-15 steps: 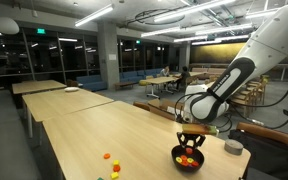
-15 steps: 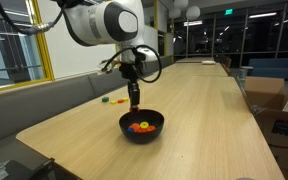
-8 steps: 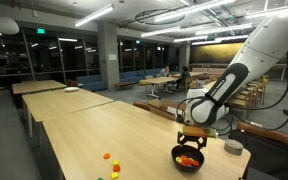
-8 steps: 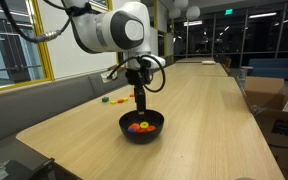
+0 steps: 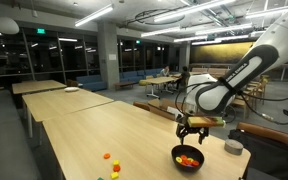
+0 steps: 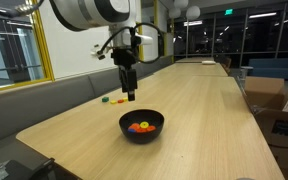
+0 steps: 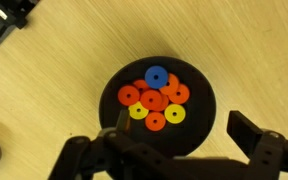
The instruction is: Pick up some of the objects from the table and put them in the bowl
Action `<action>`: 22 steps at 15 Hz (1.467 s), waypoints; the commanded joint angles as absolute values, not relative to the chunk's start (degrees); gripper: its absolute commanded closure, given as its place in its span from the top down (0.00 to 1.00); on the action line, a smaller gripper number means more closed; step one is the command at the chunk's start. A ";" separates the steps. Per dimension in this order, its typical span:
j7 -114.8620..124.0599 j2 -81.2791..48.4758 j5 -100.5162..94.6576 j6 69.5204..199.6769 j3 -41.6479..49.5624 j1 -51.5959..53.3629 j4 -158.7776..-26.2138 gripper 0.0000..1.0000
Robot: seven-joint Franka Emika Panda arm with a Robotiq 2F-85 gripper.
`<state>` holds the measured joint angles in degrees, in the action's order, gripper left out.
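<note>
Over the bowl (image 5: 175, 153) our claw (image 5: 192, 134) hangs with jaws spread wide, holding nothing. Inside we see red, orange and yellow discs (image 7: 152, 100) and a blue one (image 7: 157, 75). More pieces (image 5: 110, 161) lie on the table (image 5: 84, 120), well apart from the bowl.

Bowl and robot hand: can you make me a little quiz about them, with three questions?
1. True or false: the gripper is squeezing one of the coloured pieces.
2. How many blue pieces lie in the bowl? A) one B) three C) none
3. Fill the gap: a few loose pieces lie outside the bowl, on the pale wooden ___.

Key: 1 false, it hangs open and empty above the bowl; 2 A; 3 table.
</note>
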<state>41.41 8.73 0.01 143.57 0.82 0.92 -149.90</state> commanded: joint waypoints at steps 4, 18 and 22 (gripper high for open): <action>27.12 32.57 -2.19 126.28 -3.83 0.96 -154.36 1.00; 4.78 71.83 -3.74 90.84 0.32 -1.37 -152.03 1.00; 4.04 72.59 -4.74 87.56 2.60 -2.65 -151.68 1.00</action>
